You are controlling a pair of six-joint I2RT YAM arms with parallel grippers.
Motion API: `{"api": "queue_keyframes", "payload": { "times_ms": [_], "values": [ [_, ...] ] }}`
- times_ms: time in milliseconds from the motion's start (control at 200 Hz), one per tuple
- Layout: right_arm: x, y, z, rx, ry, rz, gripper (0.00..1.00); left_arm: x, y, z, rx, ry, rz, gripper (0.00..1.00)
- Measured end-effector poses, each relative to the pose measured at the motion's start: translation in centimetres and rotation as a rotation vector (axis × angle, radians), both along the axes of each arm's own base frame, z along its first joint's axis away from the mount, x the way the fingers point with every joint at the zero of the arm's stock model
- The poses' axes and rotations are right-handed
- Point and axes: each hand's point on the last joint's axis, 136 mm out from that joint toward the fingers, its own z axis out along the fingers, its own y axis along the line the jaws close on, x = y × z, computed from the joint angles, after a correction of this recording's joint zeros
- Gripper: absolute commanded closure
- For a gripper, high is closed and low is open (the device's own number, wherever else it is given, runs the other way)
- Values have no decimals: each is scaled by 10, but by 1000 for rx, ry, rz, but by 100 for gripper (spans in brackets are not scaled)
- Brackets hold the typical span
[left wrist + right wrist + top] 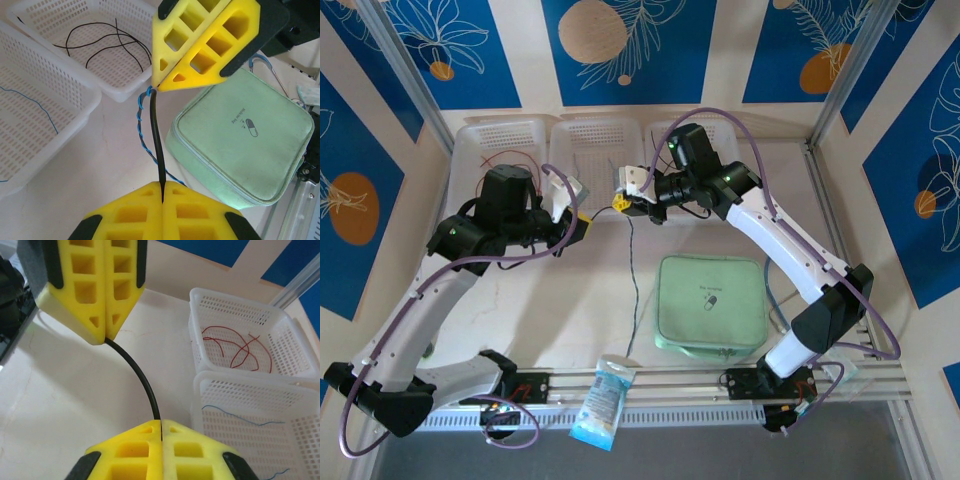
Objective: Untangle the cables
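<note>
A short part of a black cable [156, 135] runs between both grippers. My left gripper [162, 192] is shut on one end of it, and my right gripper [161, 427] is shut partway along it. In the top view the left gripper [585, 220] and right gripper [620, 203] sit close together in front of the baskets. The rest of the black cable, twisted with a blue one [141, 132], hangs from the right gripper's tip and trails down the table [636, 290]. Red cables [240, 347] lie in one basket, black cables [100, 45] in another, and a blue cable [30, 107] in the middle one.
Three white baskets [595, 130] line the back of the table. A mint-green zip pouch [712, 305] lies to the right of centre, close to the hanging cable. A plastic packet [600, 400] rests on the front rail.
</note>
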Motion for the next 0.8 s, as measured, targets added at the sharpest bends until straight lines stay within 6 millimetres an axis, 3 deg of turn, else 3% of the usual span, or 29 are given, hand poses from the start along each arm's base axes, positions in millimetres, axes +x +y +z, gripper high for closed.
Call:
{"api": "queue_keyframes", "payload": {
  "times_ms": [350,620,800],
  "values": [
    [4,-4,-2,-10,1,-16,100,2,2,-1,11,-5,15,100],
    [37,-17,5,12,-91,-211,100,8,8,-4,41,-23,47,100],
    [53,-34,35,98,-200,-369,100,12,12,1,80,-75,51,100]
  ]
}}
